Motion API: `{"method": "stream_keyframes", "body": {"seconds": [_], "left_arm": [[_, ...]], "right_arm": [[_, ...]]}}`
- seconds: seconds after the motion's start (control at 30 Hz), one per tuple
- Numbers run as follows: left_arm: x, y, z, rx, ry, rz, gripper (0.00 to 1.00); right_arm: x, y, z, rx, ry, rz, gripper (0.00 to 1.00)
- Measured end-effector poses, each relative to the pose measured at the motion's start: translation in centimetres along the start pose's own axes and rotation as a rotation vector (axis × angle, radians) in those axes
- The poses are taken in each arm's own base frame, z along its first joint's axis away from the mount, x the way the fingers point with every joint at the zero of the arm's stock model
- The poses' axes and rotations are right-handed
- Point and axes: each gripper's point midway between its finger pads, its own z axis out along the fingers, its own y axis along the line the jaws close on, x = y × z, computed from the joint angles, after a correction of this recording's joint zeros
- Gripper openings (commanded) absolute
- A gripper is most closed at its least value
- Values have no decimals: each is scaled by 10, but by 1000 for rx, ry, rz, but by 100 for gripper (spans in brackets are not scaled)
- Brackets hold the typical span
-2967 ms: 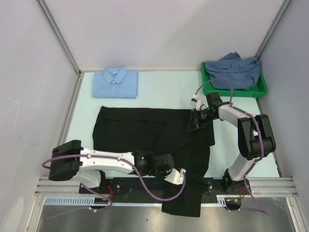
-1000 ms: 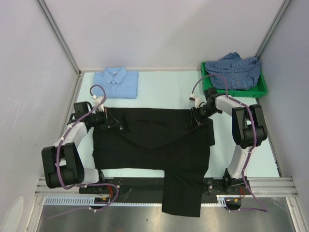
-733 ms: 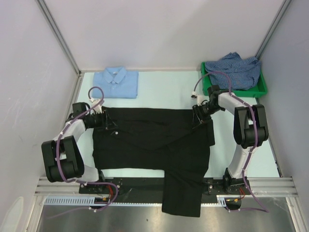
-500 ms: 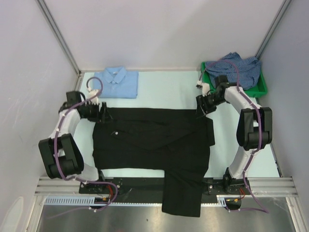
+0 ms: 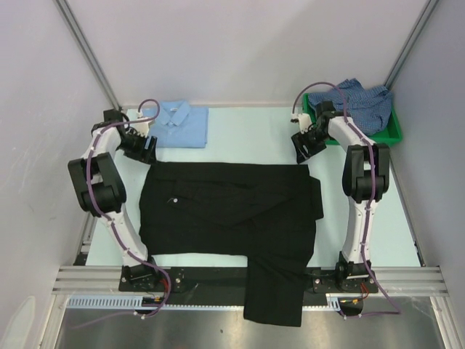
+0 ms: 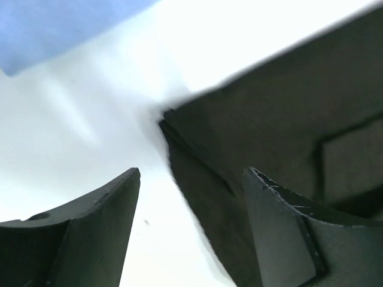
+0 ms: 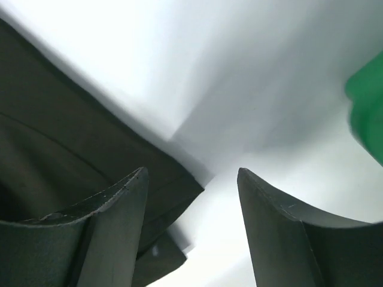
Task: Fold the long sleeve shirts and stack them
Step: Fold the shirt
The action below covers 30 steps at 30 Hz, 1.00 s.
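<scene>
1. At the bottom middle of the top view, one long strip of the black shirt (image 5: 231,218) hangs over the near edge of the table (image 5: 247,138), between the two arm bases. I judge it to be a part not yet folded in.
2. The rest of the black shirt lies flat across the centre of the frame, its far edge straight. It looks spread out this way so that clean folds can be made.
3. The left gripper (image 5: 142,147) hangs just beyond the shirt's upper left corner. In its wrist view, the fingers (image 6: 90,233) stand well apart with nothing between them, and the cloth corner lies below.
4. The right gripper (image 5: 303,145) mirrors it at the upper right corner. It is likewise spread wide and empty, with the black edge in the lower left of its wrist view. Both seem posted there to square the far edge.
5. In the upper left, the light blue shirt (image 5: 174,123) lies folded with its collar up, probably as the base of the stack.
6. In the upper right, the checked shirt (image 5: 356,105) sits crumpled in the green bin (image 5: 392,135), seemingly waiting its turn.
7. No brand, label or writing can be read in any view.
</scene>
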Motion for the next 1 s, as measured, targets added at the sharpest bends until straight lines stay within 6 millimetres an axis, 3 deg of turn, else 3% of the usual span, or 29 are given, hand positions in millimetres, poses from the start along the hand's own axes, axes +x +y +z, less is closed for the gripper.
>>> {"method": "stream_keyframes", "body": {"seconds": [0.23,0.47,0.57,0.6,0.63,0.67,0.7,0.87,1.0], "left_arm": [[-11,14,24,-15,31,17,68],[-2,4,48,13,88,11,44],[2,5,48,8,106,13,28],[3,5,48,8,110,15,23],[4,6,48,7,113,17,10],[5,6,48,7,117,17,5],[6,5,48,9,120,16,0],[8,5,46,12,125,13,0],[2,10,40,-8,97,-11,0]], "right_arm": [[14,4,21,-19,83,-91,61],[18,10,24,-47,103,-165,45],[20,11,24,-57,108,-183,25],[20,11,24,-59,109,-192,12],[21,11,24,-61,111,-195,5],[21,11,24,-62,111,-201,0],[21,11,24,-62,111,-204,0],[16,7,26,-40,99,-215,0],[-1,-6,29,40,52,-212,0]]}}
